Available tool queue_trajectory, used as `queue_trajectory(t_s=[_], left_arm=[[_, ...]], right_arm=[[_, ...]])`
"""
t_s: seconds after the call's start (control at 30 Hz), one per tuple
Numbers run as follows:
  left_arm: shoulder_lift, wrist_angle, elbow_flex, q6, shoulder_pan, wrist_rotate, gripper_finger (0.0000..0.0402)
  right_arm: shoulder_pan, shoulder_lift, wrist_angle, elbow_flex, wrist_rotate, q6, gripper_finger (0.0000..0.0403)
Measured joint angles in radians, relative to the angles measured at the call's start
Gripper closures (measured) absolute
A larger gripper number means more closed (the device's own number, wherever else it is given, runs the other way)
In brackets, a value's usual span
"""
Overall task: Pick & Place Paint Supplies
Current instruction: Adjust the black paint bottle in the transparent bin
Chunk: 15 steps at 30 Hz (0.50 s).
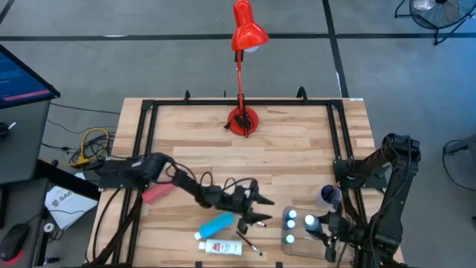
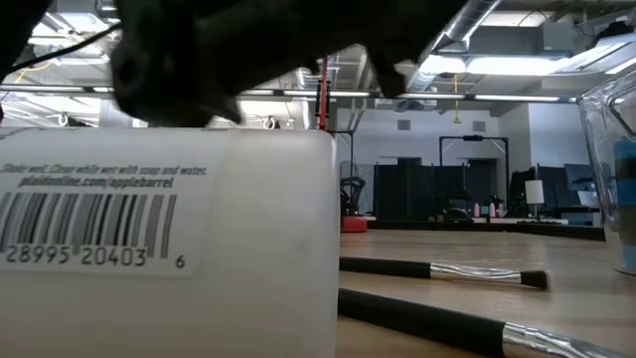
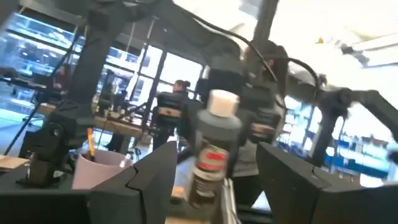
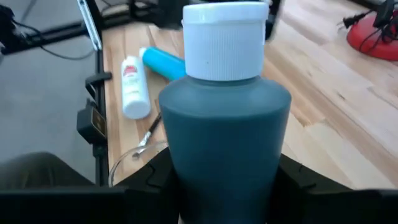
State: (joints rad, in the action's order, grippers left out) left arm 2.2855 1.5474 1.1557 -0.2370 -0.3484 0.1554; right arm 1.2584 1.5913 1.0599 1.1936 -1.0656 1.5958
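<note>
Tubes are found nearest the table's (image 1: 297, 141) front edge: a white tube (image 1: 219, 246) beside thin paintbrushes (image 1: 250, 245), with a blue tube (image 1: 218, 223) just behind. To the right, the right claw (image 1: 325, 229) is closed on a teal bottle (image 4: 224, 137) at the clear tray (image 4: 127, 163), where other white-capped bottles (image 1: 291, 217) are stood. The teal bottle is judged light, stiff and smooth, so it is best gripped across its broad body, below the ribbed cap, and kept upright. The left claw (image 1: 256, 208) is held part open near mid-table, with nothing seen in it. Farther back a lilac cup (image 1: 328, 195) and a red desk lamp (image 1: 244, 119) are seen.
</note>
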Motion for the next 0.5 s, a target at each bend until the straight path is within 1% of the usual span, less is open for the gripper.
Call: queue_trajectory(t_s=[0.03, 0.1, 0.17, 0.27, 0.4, 0.5], left_arm=[[0.019, -0.014, 0.035, -0.008, 0.007, -0.011, 0.0192], [0.043, -0.095, 0.106, -0.011, 0.016, -0.014, 0.0192], [0.045, -0.236, 0.178, -0.007, 0.013, -0.017, 0.0192], [0.042, -0.422, 0.268, -0.002, 0.006, -0.017, 0.0192], [0.040, -0.527, 0.324, 0.050, -0.011, -0.009, 0.0181], [0.040, -0.541, 0.327, 0.059, -0.013, 0.005, 0.0166]], right_arm=[[0.007, 0.000, 0.000, -0.009, -0.014, 0.014, 0.0256], [0.015, 0.000, -0.011, -0.035, -0.029, 0.048, 0.0258], [0.023, 0.000, -0.046, -0.073, -0.034, 0.079, 0.0257], [0.024, 0.000, -0.157, -0.138, -0.046, 0.082, 0.0249], [0.024, 0.001, -0.260, -0.202, -0.107, 0.071, 0.0247], [0.024, 0.001, -0.260, -0.211, -0.114, 0.069, 0.0252]])
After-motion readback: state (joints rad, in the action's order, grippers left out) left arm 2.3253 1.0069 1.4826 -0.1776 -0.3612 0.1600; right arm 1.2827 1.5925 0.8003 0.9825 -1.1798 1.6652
